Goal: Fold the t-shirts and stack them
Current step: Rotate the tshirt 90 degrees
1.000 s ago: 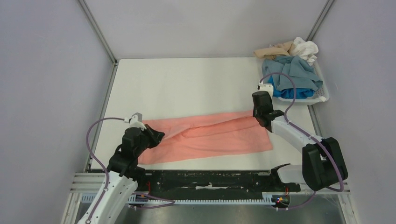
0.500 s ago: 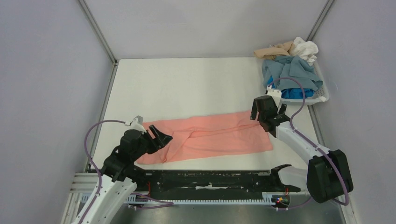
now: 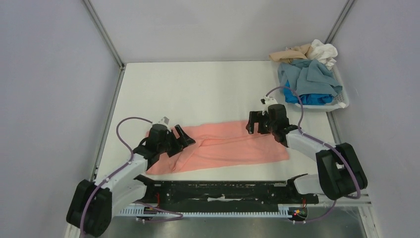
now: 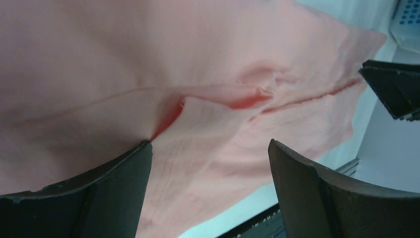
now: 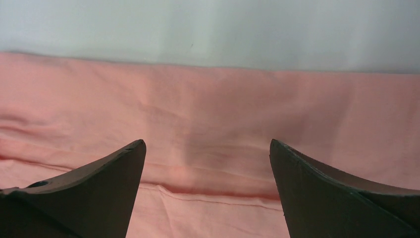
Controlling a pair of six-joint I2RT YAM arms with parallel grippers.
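Observation:
A salmon-pink t-shirt lies folded into a long strip across the near part of the table, with a fold crease running along it. My left gripper hangs open over the strip's left part, nothing between its fingers. My right gripper stands open over the strip's far right edge, empty as well. Other t-shirts are heaped at the back right: grey-blue, bright blue, beige and white.
The white plastic basket holding the heap sits at the table's back right corner. Grey walls close in the left, back and right sides. A black rail runs along the near edge between the arm bases.
Both grippers have opened and let go of the salmon-pink t-shirt. The left gripper has shifted right over the strip; the right one has swung left along its far edge.

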